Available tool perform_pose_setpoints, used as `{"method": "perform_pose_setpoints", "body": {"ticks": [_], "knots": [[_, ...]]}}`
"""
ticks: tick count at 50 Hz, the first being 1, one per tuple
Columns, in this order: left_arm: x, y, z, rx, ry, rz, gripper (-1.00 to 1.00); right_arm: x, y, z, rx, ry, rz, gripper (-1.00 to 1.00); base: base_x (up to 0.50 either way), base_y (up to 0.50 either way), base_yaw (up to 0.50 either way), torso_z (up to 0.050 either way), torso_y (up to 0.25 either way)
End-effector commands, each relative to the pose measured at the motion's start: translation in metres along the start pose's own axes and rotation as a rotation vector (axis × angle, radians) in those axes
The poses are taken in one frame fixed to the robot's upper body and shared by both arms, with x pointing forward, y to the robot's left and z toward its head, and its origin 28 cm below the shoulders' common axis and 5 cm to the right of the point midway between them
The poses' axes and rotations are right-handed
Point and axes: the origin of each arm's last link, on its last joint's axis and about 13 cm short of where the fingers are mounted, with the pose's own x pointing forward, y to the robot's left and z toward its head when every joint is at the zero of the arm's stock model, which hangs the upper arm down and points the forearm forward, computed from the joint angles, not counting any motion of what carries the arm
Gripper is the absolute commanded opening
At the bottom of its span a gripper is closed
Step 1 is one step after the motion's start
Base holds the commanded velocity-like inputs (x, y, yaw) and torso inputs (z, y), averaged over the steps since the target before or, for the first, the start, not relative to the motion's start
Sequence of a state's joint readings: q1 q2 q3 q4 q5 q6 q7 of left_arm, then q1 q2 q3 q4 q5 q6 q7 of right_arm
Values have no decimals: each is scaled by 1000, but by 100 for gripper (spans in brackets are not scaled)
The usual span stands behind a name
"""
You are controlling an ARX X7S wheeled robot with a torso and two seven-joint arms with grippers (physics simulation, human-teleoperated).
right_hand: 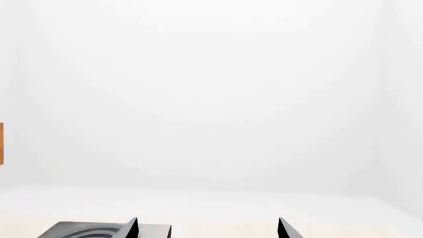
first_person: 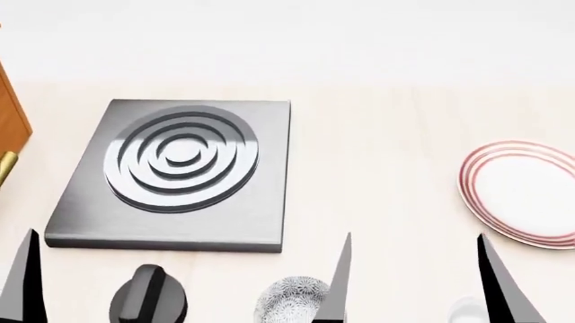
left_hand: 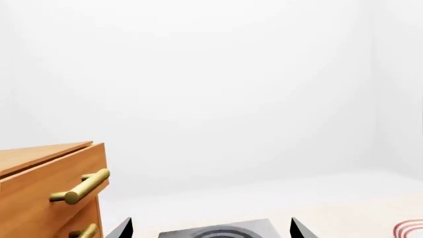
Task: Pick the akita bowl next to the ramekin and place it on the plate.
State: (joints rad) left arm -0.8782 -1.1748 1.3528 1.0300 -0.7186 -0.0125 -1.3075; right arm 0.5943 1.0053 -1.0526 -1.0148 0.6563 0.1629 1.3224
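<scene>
Pale, cream-coloured counter (first_person: 378,182) fills the head view, with a white wall behind it. At the lower right of this view two dark pointed fingers of the right gripper (first_person: 413,282) rise with a wide gap between them, so it is spread open. Just left of its left finger, at the bottom edge, stands the akita bowl (first_person: 289,299) with grey-and-white pattern, partly cut by the frame. A small glossy white shape near the right finger at the bottom edge may be the ramekin (first_person: 467,311), but I cannot tell surely.

At the lower left only one finger of the left gripper (first_person: 25,282) shows in the head view; in the left wrist view both tips of it (left_hand: 211,229) stand far apart, spread open.

Near the bowl, at the bottom, is a black knob (first_person: 148,296). Above it lies the grey square hob (first_person: 180,175) with raised rings. The plate (first_person: 521,192) with red rings is at the right edge, well apart from the bowl. A wooden cabinet (left_hand: 46,193) with brass handles (left_hand: 82,186) is at the left.
</scene>
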Motion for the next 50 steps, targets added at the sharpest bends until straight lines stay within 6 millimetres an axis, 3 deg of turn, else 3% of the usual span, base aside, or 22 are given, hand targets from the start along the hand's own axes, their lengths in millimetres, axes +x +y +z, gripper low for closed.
{"method": "perform_pose_setpoints", "body": {"ticks": [1,50], "knots": [[-1,-1,-1,4,1,-3,100,-1,0,-1,1,3,-2,100,0,0,0,0,-182],[-1,-1,1,2,1,-5,100,0,-1,3,-1,-7,-5,100,0,0,0,0,-192]]}}
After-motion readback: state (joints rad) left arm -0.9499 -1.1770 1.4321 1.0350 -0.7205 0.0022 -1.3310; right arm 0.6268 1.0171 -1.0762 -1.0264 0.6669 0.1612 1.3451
